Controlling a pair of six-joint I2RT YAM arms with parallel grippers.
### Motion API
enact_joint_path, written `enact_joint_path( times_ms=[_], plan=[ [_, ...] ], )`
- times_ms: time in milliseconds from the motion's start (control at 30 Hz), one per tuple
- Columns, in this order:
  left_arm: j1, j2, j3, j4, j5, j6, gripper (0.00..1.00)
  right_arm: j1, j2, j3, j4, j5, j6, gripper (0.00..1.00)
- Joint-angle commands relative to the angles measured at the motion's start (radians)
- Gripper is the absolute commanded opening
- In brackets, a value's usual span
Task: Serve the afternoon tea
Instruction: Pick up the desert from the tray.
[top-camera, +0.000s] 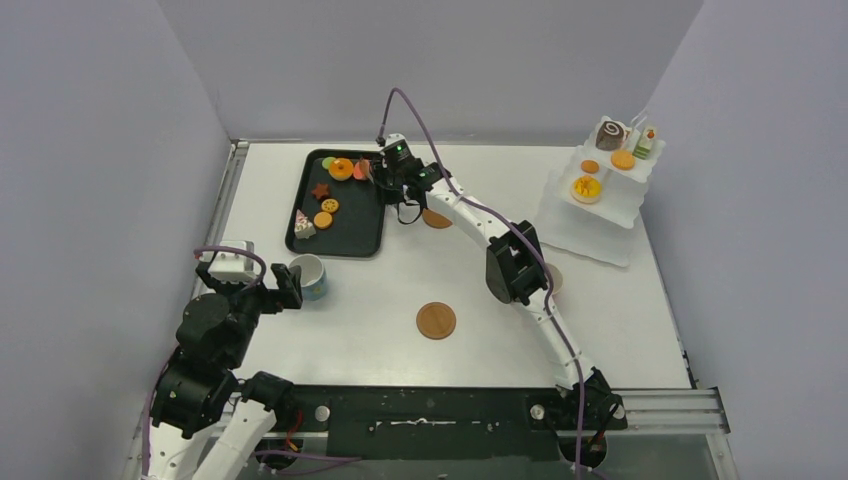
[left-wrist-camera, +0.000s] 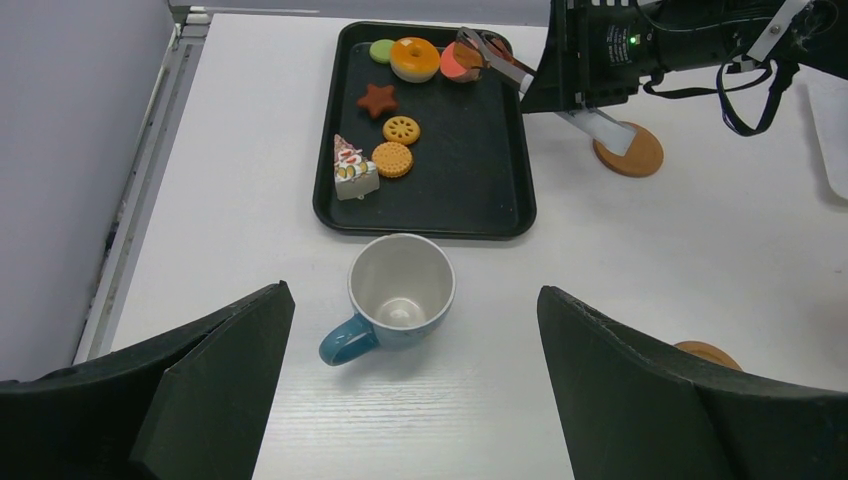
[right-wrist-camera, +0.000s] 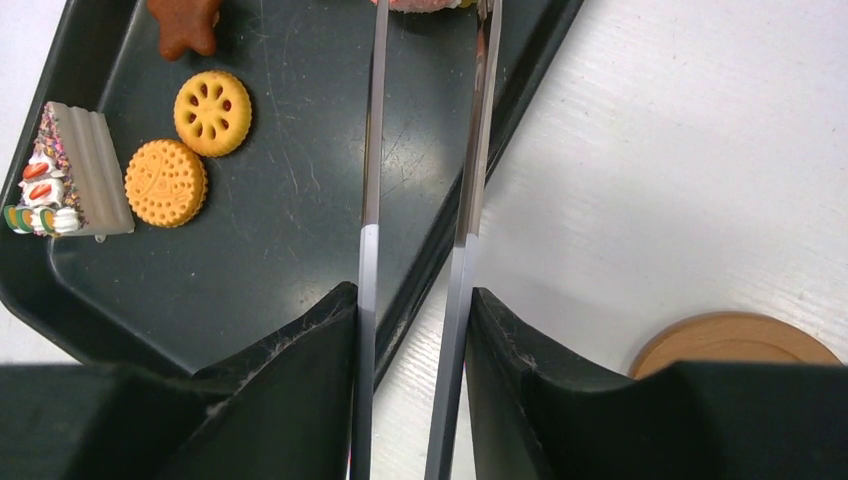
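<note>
A blue cup (left-wrist-camera: 400, 290) (top-camera: 312, 277) stands upright and empty just in front of the black tray (left-wrist-camera: 480, 180). My left gripper (left-wrist-camera: 412, 292) (top-camera: 290, 284) is open near the cup, not touching it. My right gripper (right-wrist-camera: 412, 292) (top-camera: 398, 180) is shut on the long metal tongs (right-wrist-camera: 370, 150), whose tips pinch a pink pastry (left-wrist-camera: 455, 62) at the tray's far right corner. On the tray lie an orange donut (left-wrist-camera: 415, 58), a green disc (left-wrist-camera: 382, 49), a brown star (left-wrist-camera: 378, 98), two cookies (right-wrist-camera: 212, 112) (right-wrist-camera: 165, 182) and a cake slice (right-wrist-camera: 70, 170).
A white tiered stand (top-camera: 600, 215) at the right holds a chocolate roll (top-camera: 610, 135), an orange tart (top-camera: 587, 187) and cookies (top-camera: 623, 159). Wooden coasters lie mid-table (top-camera: 436, 320), under the right arm (top-camera: 436, 218) and beside its elbow (top-camera: 553, 277). Grey walls close in on three sides.
</note>
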Motion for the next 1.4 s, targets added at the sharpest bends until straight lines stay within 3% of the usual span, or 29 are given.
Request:
enact_joint_path(
  times_ms=[0,267,933,1367],
  plan=[
    [0.005,0.005,0.004,0.051,-0.005,0.017,0.91,0.000,-0.024,0.055,0.037,-0.017,-0.002,0.25],
    [0.005,0.010,0.004,0.051,-0.003,0.019,0.91,0.002,-0.101,-0.013,0.047,-0.018,-0.013,0.16],
    [0.006,0.008,0.002,0.054,0.003,0.019,0.91,0.015,-0.338,-0.281,0.059,-0.019,-0.033,0.16],
    [0.005,0.012,-0.001,0.056,0.011,0.019,0.91,0.016,-0.624,-0.550,0.058,0.027,-0.037,0.17]
  ],
)
